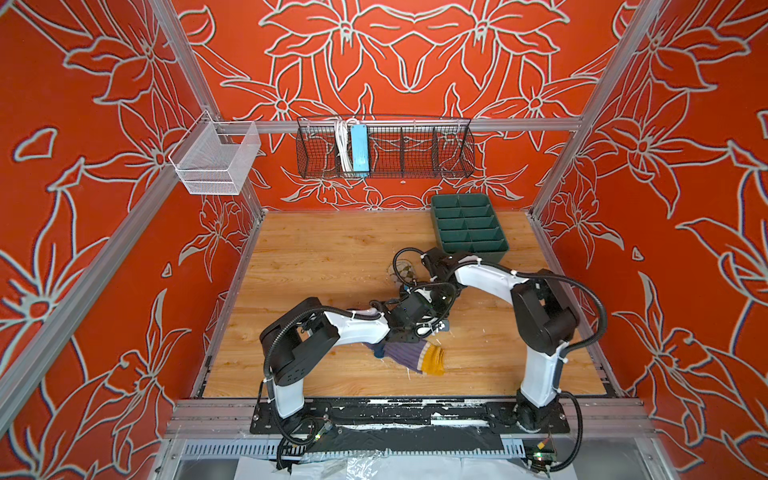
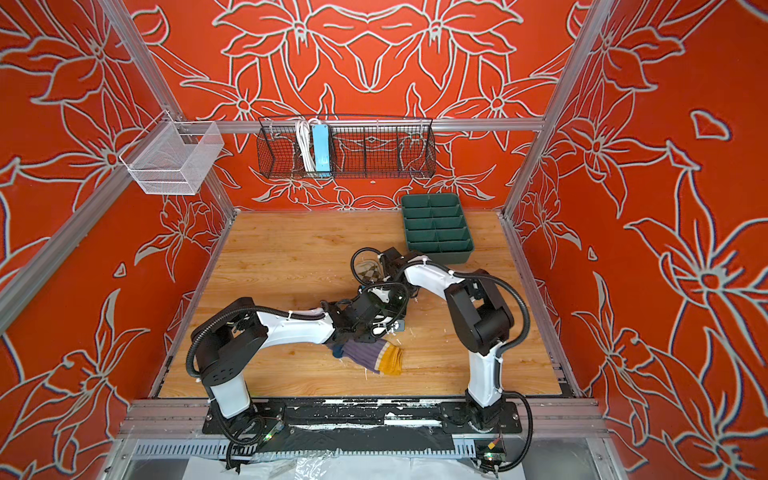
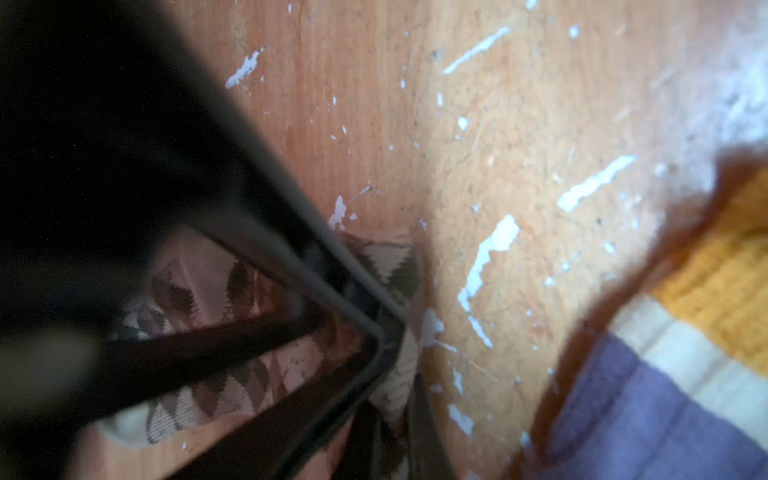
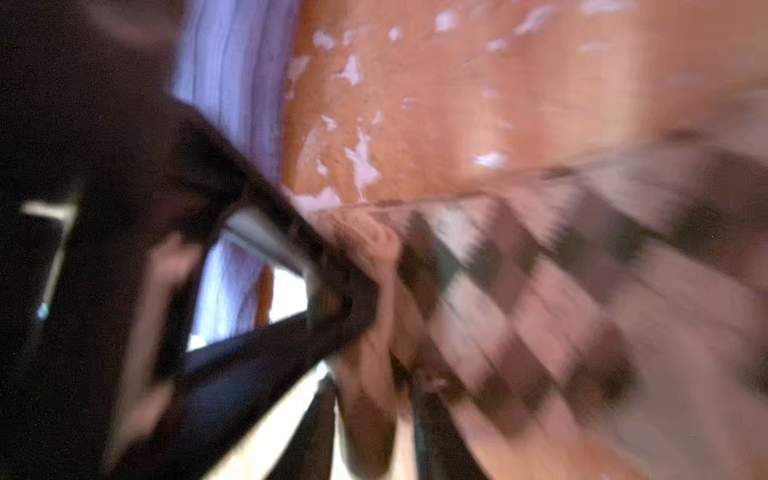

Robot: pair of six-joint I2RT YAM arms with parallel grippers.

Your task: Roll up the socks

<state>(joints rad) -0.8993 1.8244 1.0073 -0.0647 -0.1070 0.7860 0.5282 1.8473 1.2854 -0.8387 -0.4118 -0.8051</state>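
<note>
Left gripper (image 3: 395,336): clamped on argyle sock (image 4: 519,299), middle of table (image 1: 311,257). Right gripper (image 4: 374,353): at same sock, width lost in blur. Purple sock (image 1: 405,355): flat, close by. Probably soft, light, limp; best taken at an edge, rolled snug.

The left arm (image 1: 357,326) stretches low toward the middle, the right arm (image 1: 486,282) bends in beside it, wrists crowded together. Fingers of the left gripper (image 3: 395,345) are pinched tight; the right gripper (image 4: 374,353) is too blurred to call.
</note>
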